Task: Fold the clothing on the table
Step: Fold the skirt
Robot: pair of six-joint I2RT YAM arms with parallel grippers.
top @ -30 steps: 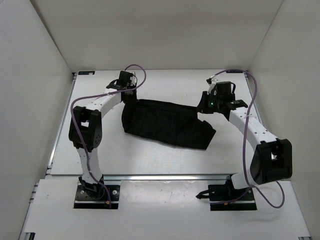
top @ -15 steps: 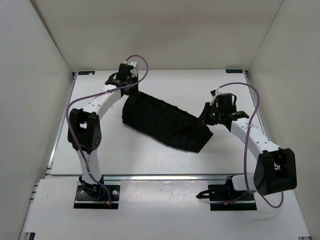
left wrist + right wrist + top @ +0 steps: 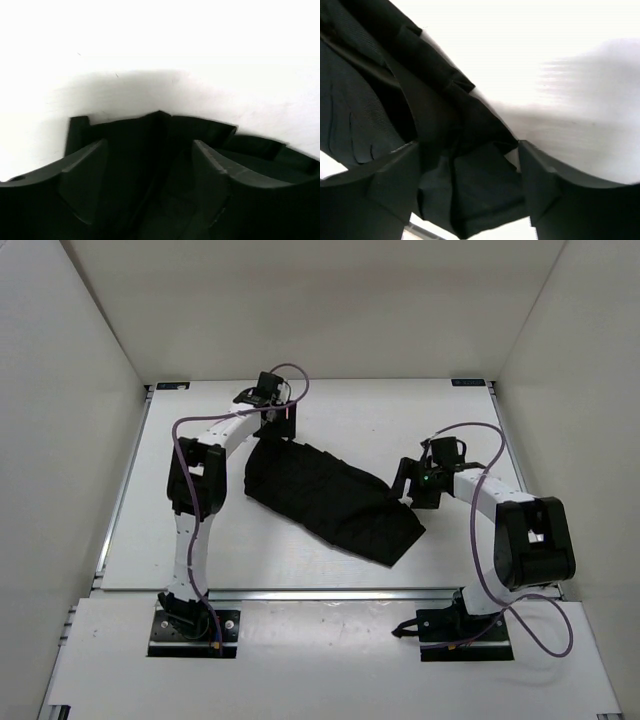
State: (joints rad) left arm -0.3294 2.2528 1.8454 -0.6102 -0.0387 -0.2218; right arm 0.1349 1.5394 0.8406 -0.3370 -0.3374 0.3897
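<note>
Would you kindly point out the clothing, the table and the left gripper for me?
clothing [image 3: 330, 502]: top external view, middle of the black fabric.
table [image 3: 200, 545]: top external view, bare white surface left of the clothing.
left gripper [image 3: 150, 150]: left wrist view, midway between its parted jaws.

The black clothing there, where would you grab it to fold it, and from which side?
Probably by its two ends, coming down from above. The clothing lies limp as a long slanted strip on the table, so pinching the far-left end and the near-right end would keep it spread.
</note>
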